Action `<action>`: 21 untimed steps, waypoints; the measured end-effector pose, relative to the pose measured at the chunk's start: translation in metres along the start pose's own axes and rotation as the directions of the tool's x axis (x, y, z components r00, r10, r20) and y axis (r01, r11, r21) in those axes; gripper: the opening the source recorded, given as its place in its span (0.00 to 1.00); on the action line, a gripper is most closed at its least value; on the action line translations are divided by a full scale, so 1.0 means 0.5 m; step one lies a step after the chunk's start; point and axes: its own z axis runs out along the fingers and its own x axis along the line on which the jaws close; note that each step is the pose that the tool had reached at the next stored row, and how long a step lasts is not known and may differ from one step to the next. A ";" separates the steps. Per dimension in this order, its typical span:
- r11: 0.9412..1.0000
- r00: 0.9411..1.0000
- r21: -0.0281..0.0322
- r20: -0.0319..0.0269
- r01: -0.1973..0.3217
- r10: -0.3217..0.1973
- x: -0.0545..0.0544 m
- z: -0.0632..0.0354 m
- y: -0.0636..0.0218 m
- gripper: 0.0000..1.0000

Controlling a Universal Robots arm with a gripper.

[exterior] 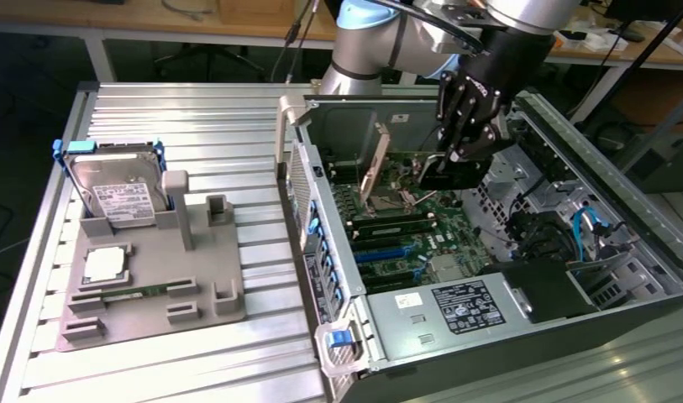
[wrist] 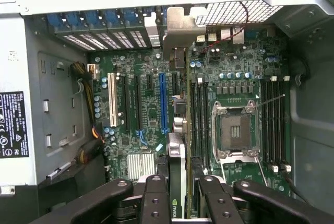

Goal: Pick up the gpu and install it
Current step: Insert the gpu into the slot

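Note:
My gripper [exterior: 467, 143] reaches down into the open computer case [exterior: 318, 210] and is shut on the gpu [exterior: 444, 172], which hangs above the green motherboard [exterior: 431, 227]. The card's silver end bracket [exterior: 375, 164] points toward the case's rear wall. In the wrist view the gpu [wrist: 177, 151] appears edge-on between the black fingers [wrist: 155, 203], running up to its bracket [wrist: 177, 25] near the rear slot openings. Its edge lies between the blue expansion slot [wrist: 163, 104] and the memory slots [wrist: 198, 114]. I cannot tell whether it touches the board.
A grey fixture [exterior: 150, 285] at the exterior view's left holds a silver hard drive [exterior: 123, 193], a processor chip [exterior: 103, 264] and a narrow memory stick [exterior: 133, 292]. Inside the case are the processor socket [wrist: 234, 130], a power supply [exterior: 459, 306] and cables [exterior: 588, 227].

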 end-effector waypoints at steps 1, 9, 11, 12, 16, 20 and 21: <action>1.000 1.000 0.000 0.000 0.000 0.000 0.000 0.000 0.000 0.27; 1.000 1.000 0.001 0.000 0.000 0.000 0.000 0.027 0.005 0.27; 1.000 1.000 0.001 0.000 0.001 -0.001 0.000 0.032 0.005 0.27; 1.000 1.000 0.001 0.000 0.001 -0.001 0.000 0.034 0.005 0.27; 1.000 1.000 0.001 -0.001 0.006 -0.006 0.000 0.050 0.004 0.27; 1.000 1.000 0.010 -0.001 0.007 -0.007 0.000 0.062 0.008 0.27; 1.000 1.000 0.010 -0.001 0.007 -0.007 0.000 0.065 0.008 0.27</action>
